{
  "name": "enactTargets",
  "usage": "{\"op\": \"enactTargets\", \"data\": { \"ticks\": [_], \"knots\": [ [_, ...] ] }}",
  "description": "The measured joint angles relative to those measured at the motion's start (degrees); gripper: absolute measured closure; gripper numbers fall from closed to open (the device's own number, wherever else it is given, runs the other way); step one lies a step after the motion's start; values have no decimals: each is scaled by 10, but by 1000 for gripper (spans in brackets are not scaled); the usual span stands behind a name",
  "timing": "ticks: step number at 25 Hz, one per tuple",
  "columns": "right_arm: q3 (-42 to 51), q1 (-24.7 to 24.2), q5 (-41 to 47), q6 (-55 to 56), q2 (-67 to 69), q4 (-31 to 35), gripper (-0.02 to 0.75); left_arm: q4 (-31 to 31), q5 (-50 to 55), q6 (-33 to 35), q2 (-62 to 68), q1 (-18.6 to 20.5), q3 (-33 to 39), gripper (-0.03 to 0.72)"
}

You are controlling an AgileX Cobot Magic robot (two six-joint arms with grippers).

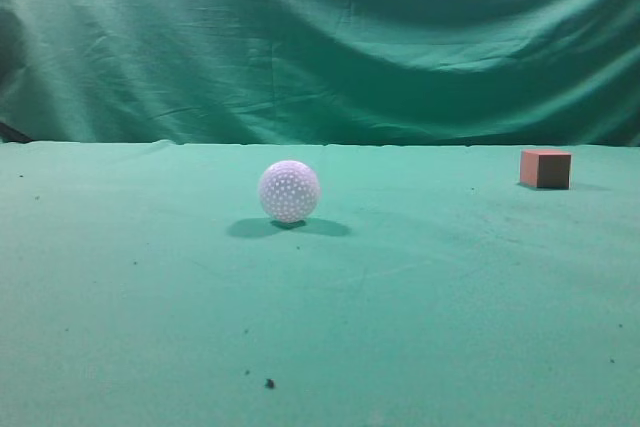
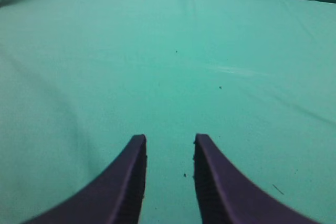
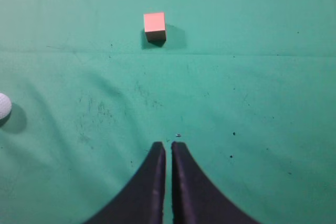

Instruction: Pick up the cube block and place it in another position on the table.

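Note:
The cube block (image 1: 545, 168) is a small reddish-brown cube resting on the green table (image 1: 400, 307) at the far right. It also shows in the right wrist view (image 3: 155, 26), well ahead of my right gripper (image 3: 168, 145), which is shut and empty above the cloth. My left gripper (image 2: 169, 139) is open and empty over bare cloth; the cube is out of its view. Neither gripper shows in the exterior view.
A white dimpled ball (image 1: 289, 191) sits near the table's middle, left of the cube; its edge shows at the left of the right wrist view (image 3: 4, 106). A draped green curtain (image 1: 320, 37) hangs behind the table. Small dark specks dot the cloth.

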Motion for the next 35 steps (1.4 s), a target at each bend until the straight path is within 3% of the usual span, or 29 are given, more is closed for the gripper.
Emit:
{"op": "enactTargets", "data": {
  "ticks": [8,14,18,22,28,35],
  "knots": [
    [47,0,-3,0,-168,0,738,0,0,0,0,0,0,426],
    [47,0,69,0,-217,-4,738,0,0,0,0,0,0,426],
    [56,0,57,-1,-219,-32,738,0,0,0,0,0,0,426],
    [132,-17,-64,-7,-270,-45,738,0,0,0,0,0,0,426],
    [353,-107,-290,-15,-397,-47,738,0,0,0,0,0,0,426],
    [514,-136,-356,-15,-515,-11,738,0,0,0,0,0,0,426]
  ]
}}
